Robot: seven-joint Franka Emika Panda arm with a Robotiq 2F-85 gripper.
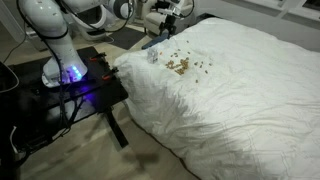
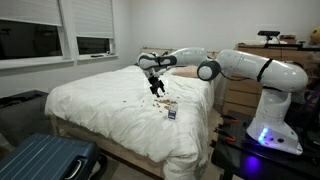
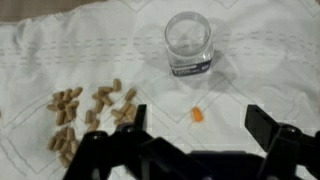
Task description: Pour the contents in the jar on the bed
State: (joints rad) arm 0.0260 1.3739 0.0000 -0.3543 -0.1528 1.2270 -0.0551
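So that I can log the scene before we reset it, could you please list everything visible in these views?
bed: one, white wrinkled duvet, visible in both exterior views
jar: one, clear, upright on the duvet, looks empty
contents: many, tan-brown bits, scattered on the duvet beside the jar
orange bit: one, orange, on the duvet apart from the tan bits
black table: one, black with a blue glow, beside the bed
suitcase: one, blue, on the floor by the bed
arm: one, white, reaching over the bed
gripper: one, black, open, above the duvet near the jar
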